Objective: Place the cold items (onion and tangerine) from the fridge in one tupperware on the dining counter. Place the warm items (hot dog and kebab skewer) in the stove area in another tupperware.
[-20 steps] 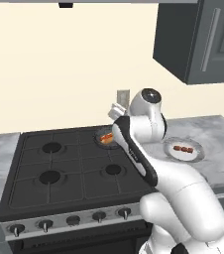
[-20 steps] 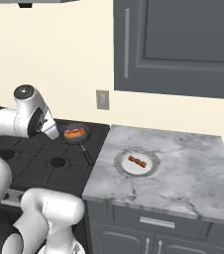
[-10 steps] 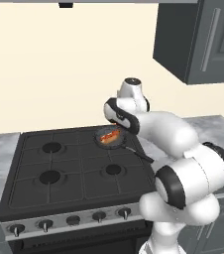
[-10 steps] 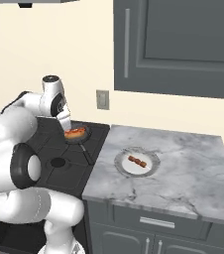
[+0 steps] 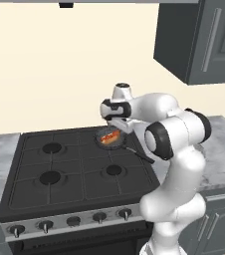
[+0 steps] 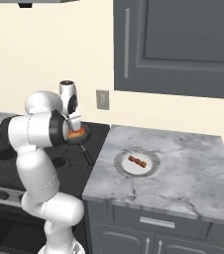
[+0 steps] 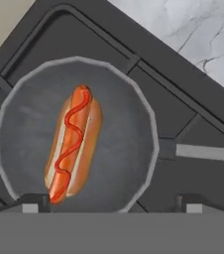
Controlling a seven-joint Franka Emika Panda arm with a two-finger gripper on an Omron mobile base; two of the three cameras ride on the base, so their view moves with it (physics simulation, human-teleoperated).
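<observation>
So the biggest thing here is the black gas stove with four burners (image 5: 79,169), with a grey marble counter (image 6: 183,163) right beside it. Dark grey wall cabinets (image 6: 178,44) hang over the counter. On the stove's back burner nearest the counter sits a small round dark grey frying pan (image 7: 119,124), its handle sticking out toward the counter side. Out on the marble there's a round white plate (image 6: 126,166) with the brown kebab skewer (image 6: 137,161) lying across it, well apart from the pan. The hot dog in a bun with a squiggle of red ketchup (image 7: 73,144) lies flat in the pan, roughly in the middle. The two-finger gripper (image 7: 109,201) hangs straight over the pan, jaws spread wide with one tip either side of the hot dog's near end, nothing between them.
</observation>
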